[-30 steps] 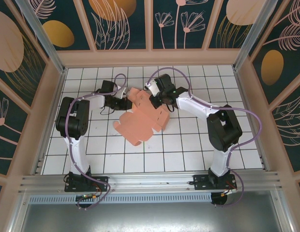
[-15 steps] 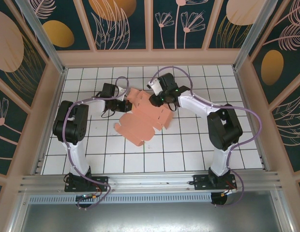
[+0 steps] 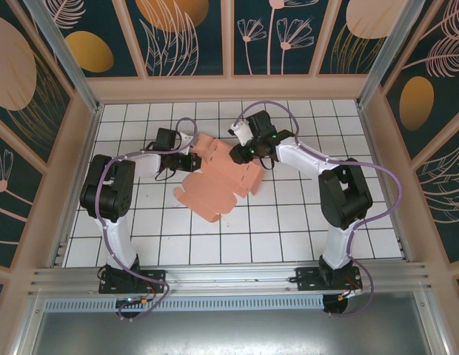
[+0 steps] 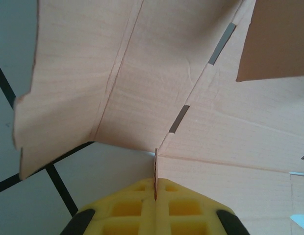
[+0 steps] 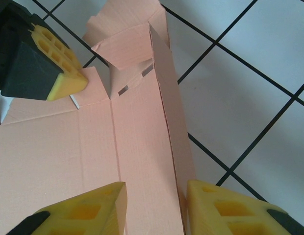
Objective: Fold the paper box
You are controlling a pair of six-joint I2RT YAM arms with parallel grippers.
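My left gripper [image 4: 155, 185] is pinching the paper box [image 4: 142, 98]. Its two yellow pads [image 4: 127, 208], moulded as a grid of square pockets, are pressed together, and a thin edge of card stands on end in the seam between them. Up close the card is salmon-pink and matte with a fine ribbed grain. It is scored by straight creases and cut with short narrow slits that show dark against it. One flap lifts off the floor beside my pads and ends in a notched corner.

From above, the paper box [image 3: 215, 181] lies mostly flat as a cut-out sheet with tabbed, stepped edges on the white tiles [image 3: 289, 222], which are ruled by thin black lines. It sits mid-floor between my left gripper [image 3: 191, 157] and my right gripper [image 3: 240, 151], both at its far end.

My right gripper [image 5: 156, 193] has its fingers [image 5: 215, 205] spread apart. A long narrow side panel, folded up along its crease, stands on edge between them, close to the right-hand finger. I cannot tell whether it touches. Across the sheet, my left gripper [image 5: 68, 83] shows as a blunt black wedge tipped in yellow foam, resting at the card's slotted corner.
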